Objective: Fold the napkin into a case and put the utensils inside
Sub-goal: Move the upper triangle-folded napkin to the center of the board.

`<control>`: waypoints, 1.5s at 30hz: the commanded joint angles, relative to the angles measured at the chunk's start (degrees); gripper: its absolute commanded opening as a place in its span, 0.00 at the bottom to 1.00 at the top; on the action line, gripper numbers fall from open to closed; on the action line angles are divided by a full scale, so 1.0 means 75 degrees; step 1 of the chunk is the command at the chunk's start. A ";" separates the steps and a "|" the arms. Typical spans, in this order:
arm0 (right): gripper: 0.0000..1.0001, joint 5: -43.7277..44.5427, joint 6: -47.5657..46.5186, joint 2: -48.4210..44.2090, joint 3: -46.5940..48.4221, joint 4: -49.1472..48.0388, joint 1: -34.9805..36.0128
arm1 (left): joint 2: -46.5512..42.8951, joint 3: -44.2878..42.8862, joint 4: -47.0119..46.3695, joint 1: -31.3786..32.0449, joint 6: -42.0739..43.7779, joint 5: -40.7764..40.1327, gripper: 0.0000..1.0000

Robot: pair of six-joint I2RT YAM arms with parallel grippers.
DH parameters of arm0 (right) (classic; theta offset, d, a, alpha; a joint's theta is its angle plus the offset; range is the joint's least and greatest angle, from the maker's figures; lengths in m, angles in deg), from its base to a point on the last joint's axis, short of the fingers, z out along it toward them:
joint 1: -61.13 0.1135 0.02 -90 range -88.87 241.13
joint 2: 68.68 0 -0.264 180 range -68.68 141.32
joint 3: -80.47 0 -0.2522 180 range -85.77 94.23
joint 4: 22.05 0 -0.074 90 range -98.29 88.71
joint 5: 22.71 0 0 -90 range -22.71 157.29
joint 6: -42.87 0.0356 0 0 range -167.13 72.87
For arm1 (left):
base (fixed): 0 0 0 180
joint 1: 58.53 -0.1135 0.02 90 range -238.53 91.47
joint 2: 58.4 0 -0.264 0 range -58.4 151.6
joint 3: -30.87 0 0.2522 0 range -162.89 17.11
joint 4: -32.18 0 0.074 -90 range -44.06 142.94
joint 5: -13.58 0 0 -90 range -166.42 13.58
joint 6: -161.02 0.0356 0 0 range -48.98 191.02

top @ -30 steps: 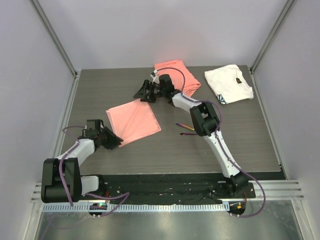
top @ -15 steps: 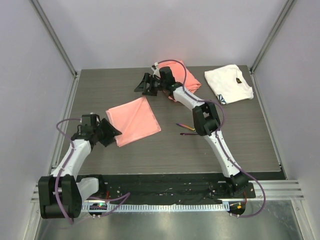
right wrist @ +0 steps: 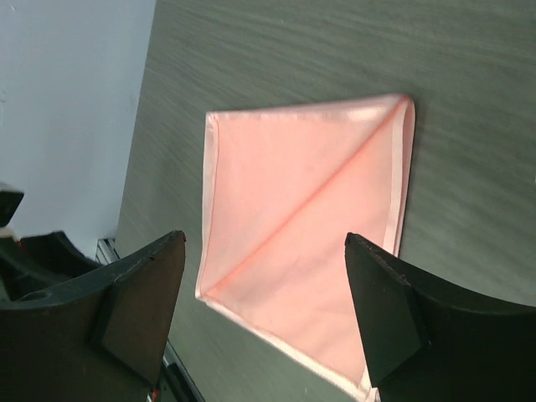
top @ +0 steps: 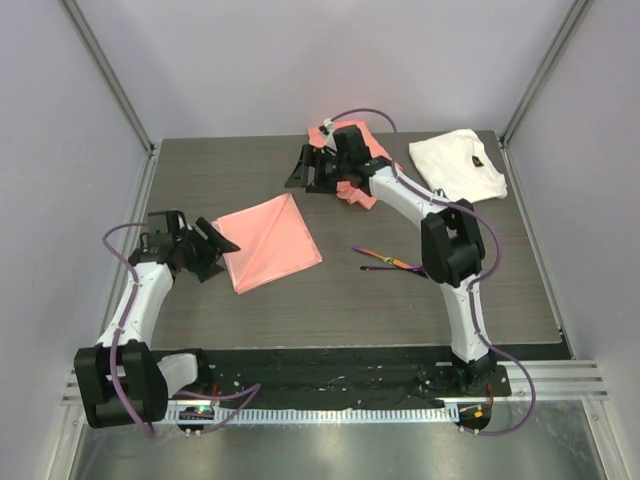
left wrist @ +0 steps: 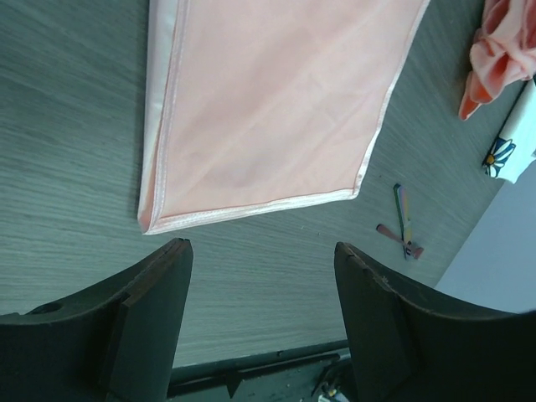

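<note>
Work surface: grey wood-grain table carrying three cloths and two utensils.

The napkin, glossy pale pink, lies flat on the left half of the table, folded into a four-cornered shape with one corner pointing to the far edge. The left wrist view shows two layers along one hemmed side, and the right wrist view shows a diagonal crease. A rumpled coral-orange cloth lies at the far edge near the middle. A folded white cloth with a dark mark lies in the far right corner, apart from the coral-orange cloth. The utensils, slim with a purple sheen, lie crossed right of the napkin, not touching it.
</note>
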 commanded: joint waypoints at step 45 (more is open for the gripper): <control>0.45 0.1568 -0.0383 -0.1046 -0.3867 -0.1255 0.0176 | 0.3014 -0.2492 0.0571 -0.0126 0.0274 -0.0526 0.67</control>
